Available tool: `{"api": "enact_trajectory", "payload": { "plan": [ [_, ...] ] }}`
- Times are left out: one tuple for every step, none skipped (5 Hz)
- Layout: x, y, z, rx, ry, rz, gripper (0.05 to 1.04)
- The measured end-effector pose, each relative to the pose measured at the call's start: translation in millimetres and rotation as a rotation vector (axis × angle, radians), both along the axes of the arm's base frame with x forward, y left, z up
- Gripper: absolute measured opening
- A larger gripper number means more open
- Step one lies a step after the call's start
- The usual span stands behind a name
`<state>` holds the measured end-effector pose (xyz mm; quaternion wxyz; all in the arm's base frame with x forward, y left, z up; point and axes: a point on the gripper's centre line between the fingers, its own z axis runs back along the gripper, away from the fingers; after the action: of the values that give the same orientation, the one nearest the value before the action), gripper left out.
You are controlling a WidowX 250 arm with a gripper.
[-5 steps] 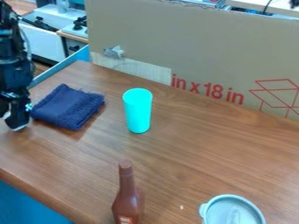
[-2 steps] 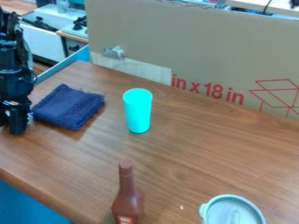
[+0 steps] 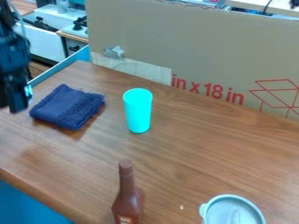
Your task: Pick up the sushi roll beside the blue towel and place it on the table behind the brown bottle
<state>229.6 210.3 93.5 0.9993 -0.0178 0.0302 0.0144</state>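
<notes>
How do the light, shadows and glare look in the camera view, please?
In the camera view, light looks soft, with no hard-edged shadows on the wooden tabletop; a faint reddish-brown shade borders the near right side of the dark blue cloth; the turquoise cup looks almost evenly bright; a small pale glint shows on the black gripper.

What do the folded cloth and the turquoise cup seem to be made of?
Folded cloth: probably cotton terry, soft and matte, judging by its fuzzy, looped-looking surface and ragged edge.

Turquoise cup: likely smooth plastic, given its even, solid colour, though painted metal is possible.
</notes>
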Motion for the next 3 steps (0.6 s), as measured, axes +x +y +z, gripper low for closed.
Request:
{"api": "enact_trajectory", "payload": {
  "plan": [
    [-6,-50,33.3,0.040,-0.026,-0.095,0.584],
    [-2,-100,31.6,0.041,0.008,-0.190,0.584],
    [6,-149,16.2,0.051,0.000,-0.259,0.584]
  ]
}}
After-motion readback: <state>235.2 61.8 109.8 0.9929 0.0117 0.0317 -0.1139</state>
